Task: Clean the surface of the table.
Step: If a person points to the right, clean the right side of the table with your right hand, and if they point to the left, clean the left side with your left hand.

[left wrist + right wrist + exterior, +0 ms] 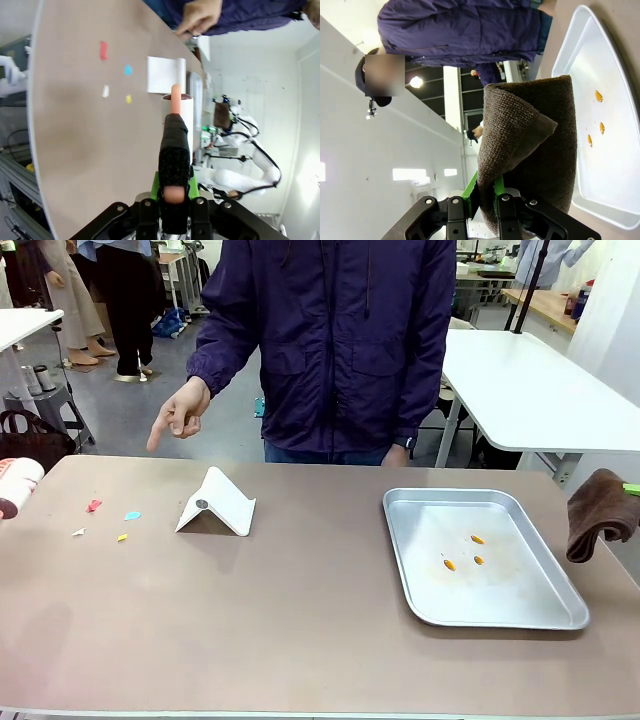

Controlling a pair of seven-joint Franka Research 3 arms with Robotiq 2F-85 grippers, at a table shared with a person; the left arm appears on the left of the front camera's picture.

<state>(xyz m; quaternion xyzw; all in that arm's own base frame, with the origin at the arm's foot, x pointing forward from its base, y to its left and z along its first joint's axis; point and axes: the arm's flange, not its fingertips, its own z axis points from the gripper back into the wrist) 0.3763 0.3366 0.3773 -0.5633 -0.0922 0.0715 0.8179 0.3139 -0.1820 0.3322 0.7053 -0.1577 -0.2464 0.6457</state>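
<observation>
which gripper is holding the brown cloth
the right gripper, clamped on the brown cloth; the left gripper grips the pink handle of a white roller instead

- Cloth (598, 512) is running off the front view's right edge.
- Roller (14, 487) is running off its left.
- Scraps (93, 505) on table (300, 640) are appearing too small to identify.

Silver tray (505, 590) at right w/ three orange bits (477, 539) inside. White folded card (216, 503) stands tent-like left of ctr, coloured scraps (132, 515) left of it. Brown cloth (598, 512) hangs at right edge; lint roller (15, 485) at left edge.
</observation>
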